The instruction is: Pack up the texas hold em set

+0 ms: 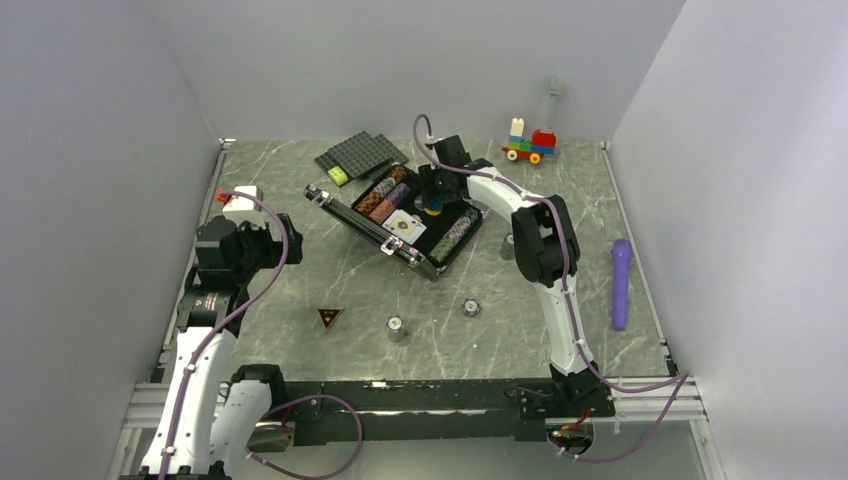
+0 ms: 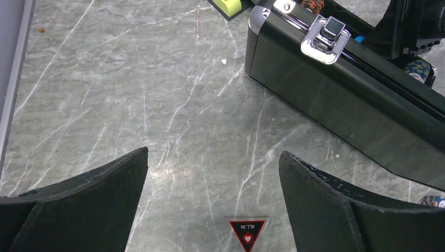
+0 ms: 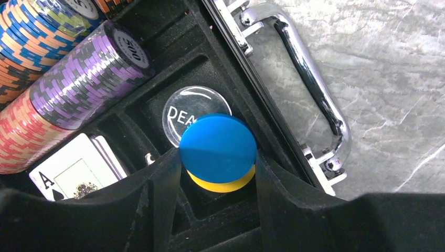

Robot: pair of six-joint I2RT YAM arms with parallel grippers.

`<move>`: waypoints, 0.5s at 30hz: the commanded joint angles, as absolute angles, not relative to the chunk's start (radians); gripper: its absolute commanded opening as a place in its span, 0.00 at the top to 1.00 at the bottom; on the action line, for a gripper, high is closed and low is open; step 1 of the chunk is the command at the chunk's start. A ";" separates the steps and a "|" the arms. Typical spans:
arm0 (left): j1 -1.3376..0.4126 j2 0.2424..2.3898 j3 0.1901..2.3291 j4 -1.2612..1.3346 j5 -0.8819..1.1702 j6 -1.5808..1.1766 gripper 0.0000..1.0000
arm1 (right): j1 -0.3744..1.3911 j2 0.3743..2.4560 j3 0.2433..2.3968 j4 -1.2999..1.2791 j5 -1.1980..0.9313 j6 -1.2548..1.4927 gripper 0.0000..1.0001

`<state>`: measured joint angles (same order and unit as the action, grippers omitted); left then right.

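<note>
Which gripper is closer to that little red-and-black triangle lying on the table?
Left. The left gripper hovers open close by the triangle. The right gripper is farther off, over the open case, clamped on a blue disc.

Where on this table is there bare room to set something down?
Bare marble: between the left arm and the case, beyond the triangle card; between the right arm and the purple stick; the strip between two chip stacks and the near edge. Crowded: back middle, where case, baseplates and right pincer with blue disc meet.
</note>
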<state>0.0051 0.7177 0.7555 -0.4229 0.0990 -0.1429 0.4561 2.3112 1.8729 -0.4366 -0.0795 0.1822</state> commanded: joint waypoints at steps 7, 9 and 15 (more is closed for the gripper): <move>0.006 0.722 0.751 -0.380 0.124 -0.144 0.02 | 0.459 2.296 1.905 -0.445 -0.023 0.148 0.34; 0.006 0.722 0.752 -0.382 0.121 -0.144 0.02 | 0.460 2.296 1.905 -0.446 -0.022 0.145 0.32; 0.006 0.719 0.752 -0.382 0.117 -0.144 0.01 | 0.464 2.271 1.904 -0.455 -0.023 0.136 0.31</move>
<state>0.0051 0.7238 0.7555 -0.4232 0.1081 -0.1429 0.4709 2.3116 1.8729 -0.4469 -0.0666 0.1635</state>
